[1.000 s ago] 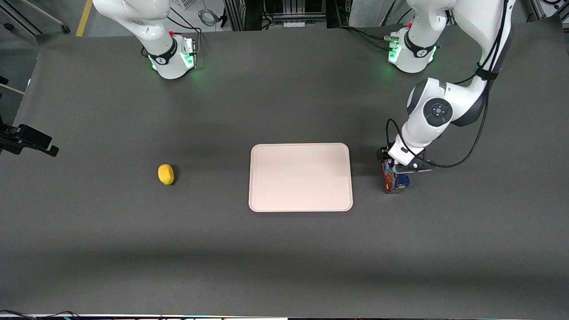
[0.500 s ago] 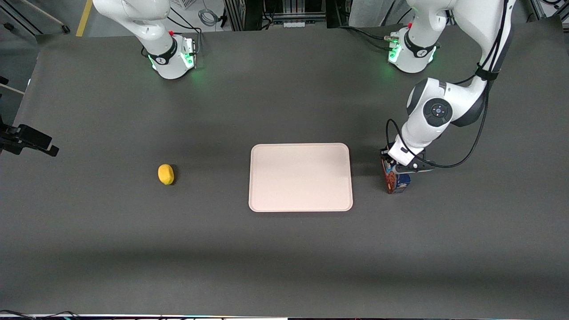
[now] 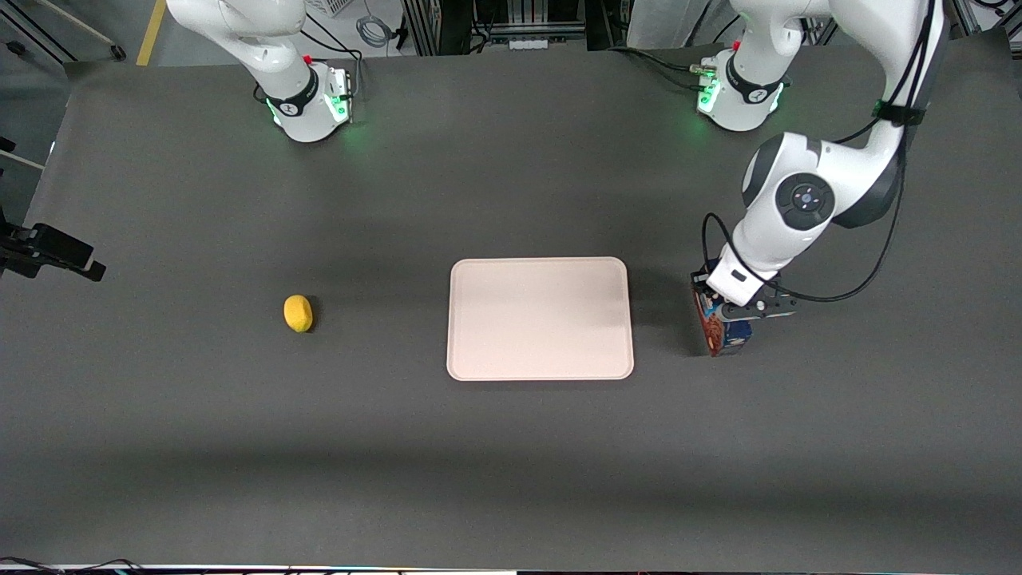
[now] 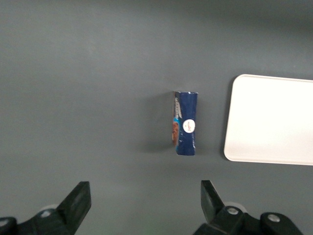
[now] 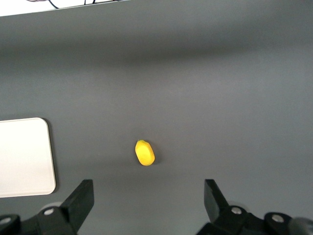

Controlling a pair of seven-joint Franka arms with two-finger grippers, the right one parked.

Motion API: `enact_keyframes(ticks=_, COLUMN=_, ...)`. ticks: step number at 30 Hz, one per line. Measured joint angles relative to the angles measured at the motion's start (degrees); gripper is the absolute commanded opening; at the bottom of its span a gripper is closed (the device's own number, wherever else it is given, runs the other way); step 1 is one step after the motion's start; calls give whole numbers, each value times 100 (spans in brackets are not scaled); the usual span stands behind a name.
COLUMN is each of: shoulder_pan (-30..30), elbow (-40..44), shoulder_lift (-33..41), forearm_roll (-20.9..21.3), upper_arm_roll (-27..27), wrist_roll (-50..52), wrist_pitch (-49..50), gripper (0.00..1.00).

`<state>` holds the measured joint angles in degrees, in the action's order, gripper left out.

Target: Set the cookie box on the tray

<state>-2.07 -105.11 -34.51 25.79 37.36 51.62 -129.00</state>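
The cookie box (image 3: 720, 334) is a narrow dark navy carton held in my left gripper beside the tray (image 3: 540, 318), toward the working arm's end. My left gripper (image 3: 744, 308) holds the box and hides part of it in the front view. The gripper has the box between its fingers. The cookie box (image 4: 186, 123) is at its fingers, its round white logo showing, a short gap from the tray (image 4: 274, 120). The pale pinkish tray has nothing on it.
A small yellow lemon-like object (image 3: 298, 312) lies on the table toward the parked arm's end, well away from the tray; it also shows in the right wrist view (image 5: 145, 152). Dark mat surrounds the tray.
My left arm and gripper have shifted a little toward the working arm's end and nearer the front camera. The box's visible part sits slightly further that way too.
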Motion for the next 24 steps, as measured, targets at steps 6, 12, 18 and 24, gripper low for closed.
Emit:
enact_keyframes(ticks=6, shoulder_pan=4, elbow=0, shoulder_lift=-10, forearm_roll=57, upper_arm_roll=-2, wrist_roll=3, wrist_pitch=-3, gripper=100)
enact_keyframes(ticks=12, shoulder_pan=14, elbow=6, shoulder_lift=-11, forearm_roll=70, upper_arm_roll=-2, wrist_roll=3, wrist_pitch=-7, gripper=100)
enact_keyframes(ticks=18, shoulder_pan=22, elbow=27, shoulder_lift=-11, forearm_roll=72, upper_arm_roll=-2, wrist_roll=3, wrist_pitch=-7, gripper=100)
enact_keyframes(ticks=24, shoulder_pan=73, elbow=171, shoulder_lift=50, forearm_roll=66, upper_arm_roll=11, wrist_roll=-41, wrist_pitch=24, gripper=100)
